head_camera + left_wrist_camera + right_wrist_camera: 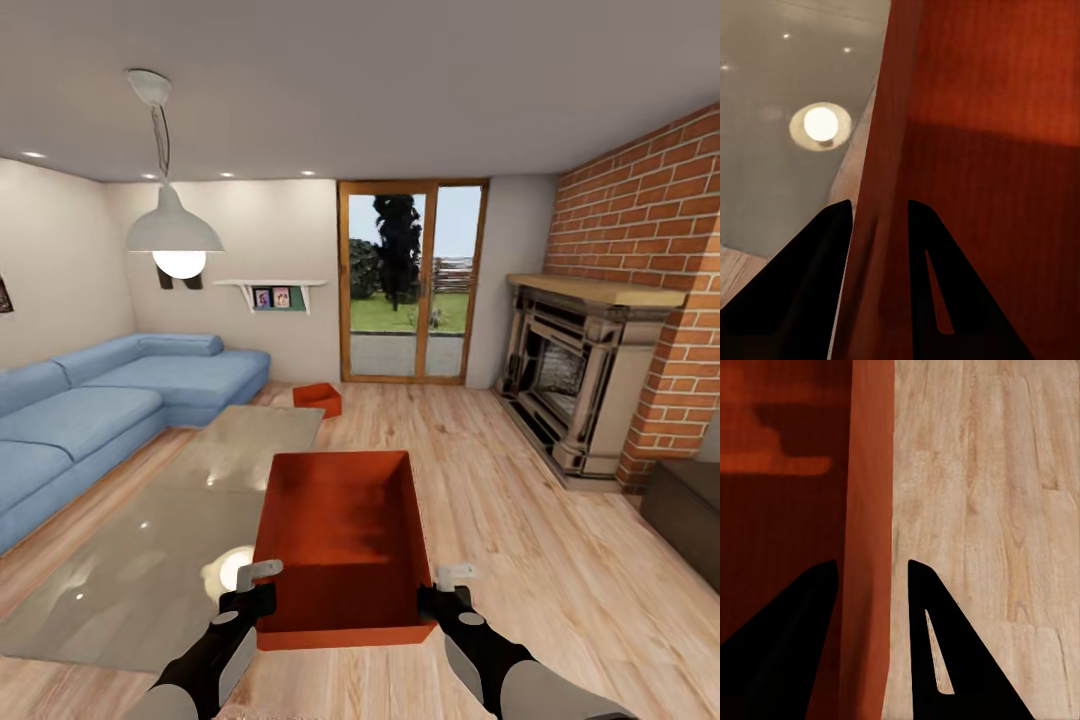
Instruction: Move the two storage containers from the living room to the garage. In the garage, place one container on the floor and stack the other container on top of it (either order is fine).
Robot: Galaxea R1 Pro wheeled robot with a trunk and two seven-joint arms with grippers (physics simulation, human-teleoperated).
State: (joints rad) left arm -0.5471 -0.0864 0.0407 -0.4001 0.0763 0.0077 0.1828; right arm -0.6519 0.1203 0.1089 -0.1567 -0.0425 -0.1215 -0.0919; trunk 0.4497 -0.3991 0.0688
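At the lower centre of the head view, my left gripper and right gripper each pinch, jaws nearly closed, a side wall of the orange-red rectangular open-topped box, its twin lying beyond on the light wood plank floor.

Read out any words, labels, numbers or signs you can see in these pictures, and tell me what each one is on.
No readable text anywhere.
The two small framed pictures on the wall shelf: too small and blurred to tell whether they bear words.
The held storage container, gripped by both grippers' fingers, and the far storage container: plain orange-red, unlabelled.
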